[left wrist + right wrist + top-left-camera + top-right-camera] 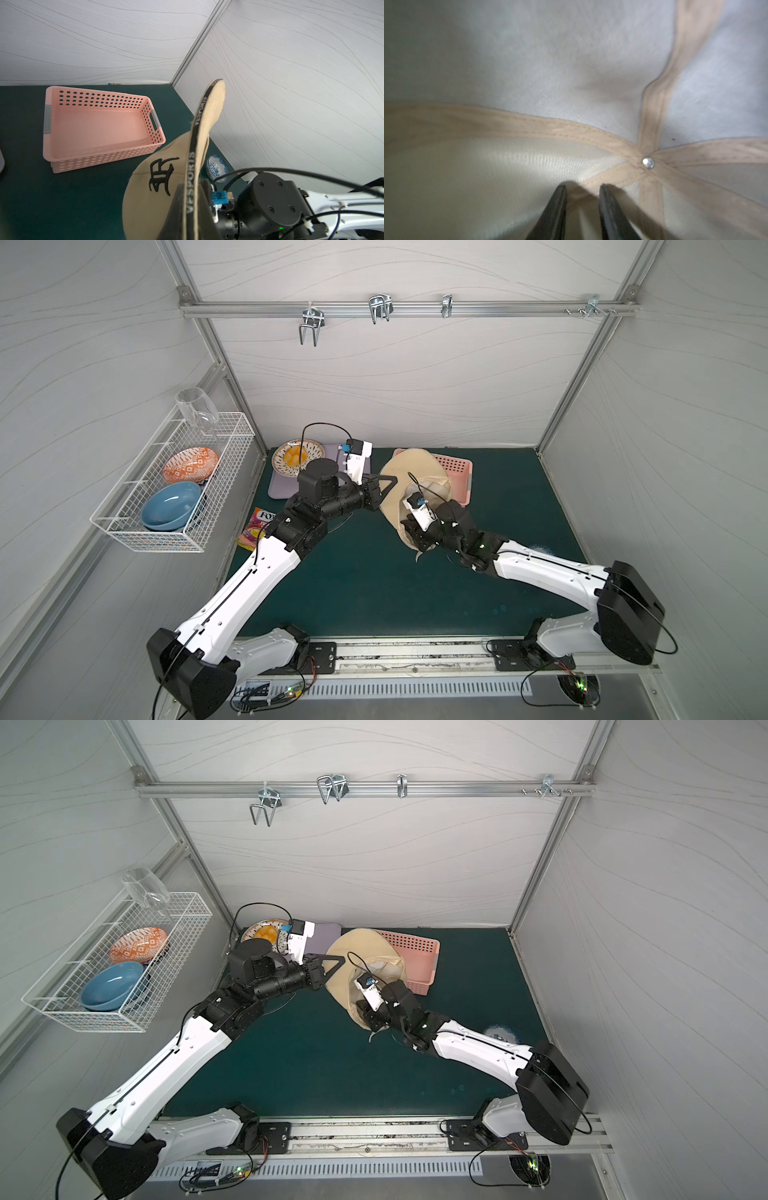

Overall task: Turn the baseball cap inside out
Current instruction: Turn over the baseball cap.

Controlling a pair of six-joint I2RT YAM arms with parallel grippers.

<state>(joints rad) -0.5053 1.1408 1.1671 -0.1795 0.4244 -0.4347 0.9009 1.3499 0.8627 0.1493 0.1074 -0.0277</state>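
The baseball cap [409,466] is held clear of the table [374,580], between the two arms and just in front of a pink basket [459,472]. The brim is on the far side, and the crown opening faces the right arm. In the left wrist view the tan outer face with the black monogram [161,176] is outermost, so the crown is not yet inverted.

The left pincer [391,480] is pressed together on the brim edge. The right pincer [583,187] is inside the crown with its jaws slightly spread. Its tips are at the pale lining beside the metal rivet [648,162] at the crown centre, and nothing is pinched between them.

Step in hand: placing the right pincer at the crown top. The next move probably calls for driving or drawing that centre out through the opening while the left pincer anchors the brim. The soft fabric may slide off the tips.
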